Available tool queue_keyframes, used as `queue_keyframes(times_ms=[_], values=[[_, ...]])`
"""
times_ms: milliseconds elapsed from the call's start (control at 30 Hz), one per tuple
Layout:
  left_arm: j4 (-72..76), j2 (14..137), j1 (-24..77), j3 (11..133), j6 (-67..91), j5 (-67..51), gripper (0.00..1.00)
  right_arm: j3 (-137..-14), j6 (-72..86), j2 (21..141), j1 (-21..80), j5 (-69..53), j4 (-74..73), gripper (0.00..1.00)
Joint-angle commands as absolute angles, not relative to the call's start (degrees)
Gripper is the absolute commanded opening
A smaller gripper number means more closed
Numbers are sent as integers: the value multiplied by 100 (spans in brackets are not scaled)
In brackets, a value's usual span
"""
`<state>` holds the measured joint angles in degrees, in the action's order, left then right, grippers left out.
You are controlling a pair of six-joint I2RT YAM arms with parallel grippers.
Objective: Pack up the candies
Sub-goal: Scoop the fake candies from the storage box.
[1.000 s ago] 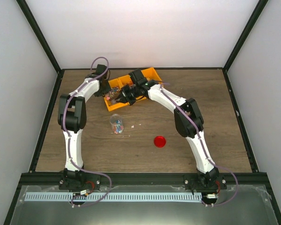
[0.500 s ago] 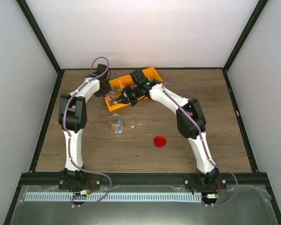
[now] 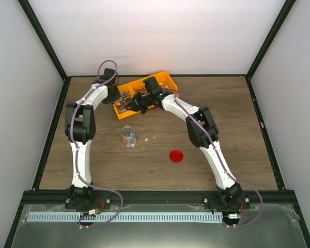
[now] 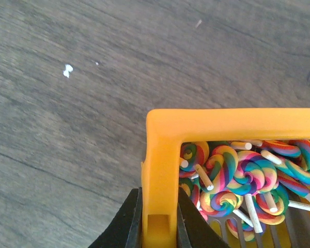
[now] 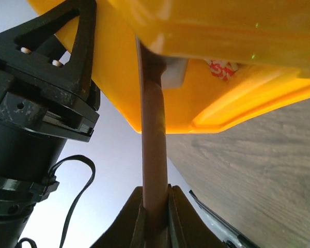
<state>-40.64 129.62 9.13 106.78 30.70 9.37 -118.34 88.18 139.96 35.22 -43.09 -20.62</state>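
bin (image 4: 222, 121) just shifted back, still on the table. left jaws (image 4: 157, 206) clamp its corner wall, right jaws (image 5: 155, 206) hold a scoop's handle. candies (image 4: 243, 175) inside, just right of left jaws. jar (image 3: 128, 137) well apart, and we reckon scooping comes next.

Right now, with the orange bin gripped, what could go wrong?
1. The left gripper pinches only a thin wall of the bin; it could slip or twist and spill the lollipops.
2. The jar is small beside the bin, lid off; a scoopful could miss. Stray bits lie beside it.
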Motion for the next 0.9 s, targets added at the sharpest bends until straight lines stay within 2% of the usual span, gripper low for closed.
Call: queue_keyframes(times_ms=[0, 167, 400, 633, 733, 867], values=[[-4369, 13319, 980, 10727, 3076, 146, 4, -11252, 8863, 14627, 3371, -3826, -1540, 1], [-4397, 13329, 992, 10747, 3056, 60, 4, -10545, 8327, 14574, 3354, -3948, -228, 1], [-4360, 13201, 993, 10660, 3057, 108, 4, -10288, 7537, 14497, 3316, -4077, 792, 1], [-4345, 13120, 984, 10622, 3080, 196, 4, -9465, 8072, 14321, 3274, -4315, 2303, 1], [-4352, 13101, 984, 10602, 3106, 263, 4, -9441, 8364, 14077, 3276, -4285, 2089, 1], [-4351, 13078, 976, 10582, 3161, 334, 4, -9584, 8780, 13446, 3278, -3878, 933, 1]])
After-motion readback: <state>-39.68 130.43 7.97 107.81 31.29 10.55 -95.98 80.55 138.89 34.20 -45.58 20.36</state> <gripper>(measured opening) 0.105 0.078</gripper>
